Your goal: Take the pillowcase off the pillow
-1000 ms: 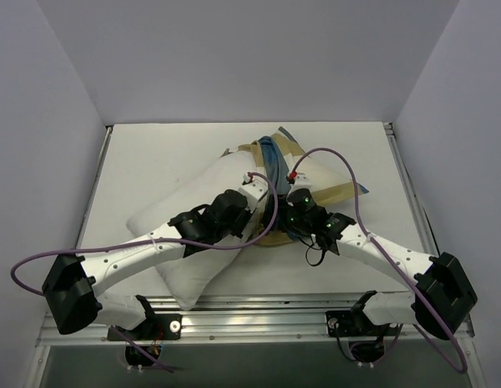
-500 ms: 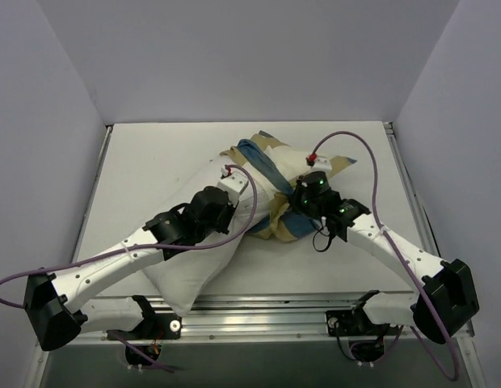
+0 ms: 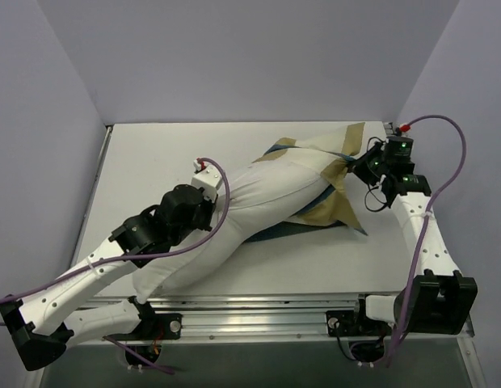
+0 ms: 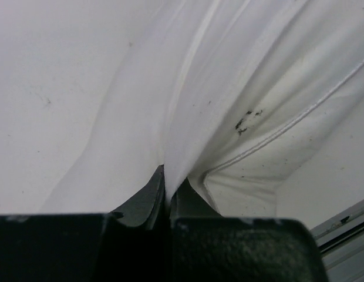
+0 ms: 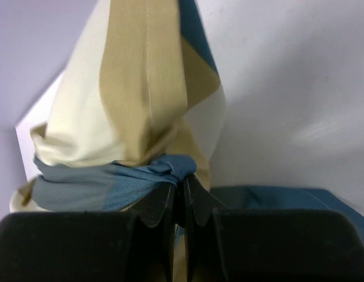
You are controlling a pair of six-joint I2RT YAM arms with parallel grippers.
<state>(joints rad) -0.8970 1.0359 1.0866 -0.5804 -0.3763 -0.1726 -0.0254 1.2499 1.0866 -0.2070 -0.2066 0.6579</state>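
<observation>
Fig.: L gripper (image 4: 165,179) is closed on a fold of the pillow (image 3: 258,194), anchoring it near-left. R gripper (image 5: 181,183) is clamped on the bunched pillowcase (image 3: 338,208) at far right. The opposed pull prob. slides the cover off. Pillowcase is held up at pillow's far-right end above the table (image 3: 153,153), seemingly mostly off. Count: 1 pillow, 1 pillowcase, 2 grippers.

From above, the left arm (image 3: 113,259) covers the pillow's (image 3: 267,194) lower-left end. The pillowcase (image 3: 335,210) slips out of sight beneath the pillow near mid-frame. The left wrist view crops the pillow at its top edge.
</observation>
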